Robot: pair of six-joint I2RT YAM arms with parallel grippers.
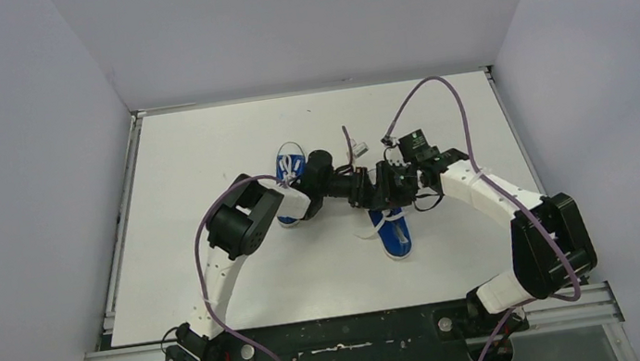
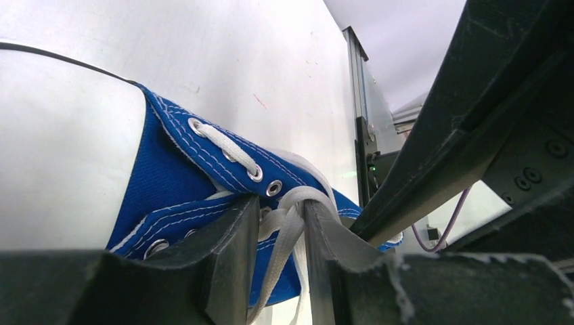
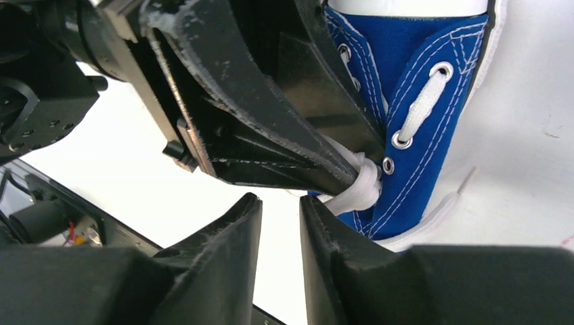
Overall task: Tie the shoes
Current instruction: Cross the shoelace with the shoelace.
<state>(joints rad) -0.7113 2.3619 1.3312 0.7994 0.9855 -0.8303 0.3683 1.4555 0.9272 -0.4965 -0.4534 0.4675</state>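
Observation:
Two blue canvas shoes with white laces lie on the white table (image 1: 216, 269). One shoe (image 1: 289, 168) lies half under my left arm. The other shoe (image 1: 396, 238) (image 2: 169, 176) (image 3: 433, 115) lies near the middle, with both grippers meeting over its laced top. My left gripper (image 2: 281, 203) (image 1: 366, 188) is part open around a bunch of white lace (image 2: 288, 227) (image 3: 362, 186) just above the eyelets. My right gripper (image 3: 280, 200) (image 1: 390, 197) stands open right beside that lace, with nothing between its fingers. A loose lace end (image 3: 433, 210) trails on the table beside the shoe.
Grey walls enclose the table on three sides, and a metal rail (image 1: 346, 336) runs along the near edge by the arm bases. Purple cables (image 1: 435, 91) loop above both arms. A small connector (image 1: 357, 148) hangs near the wrists.

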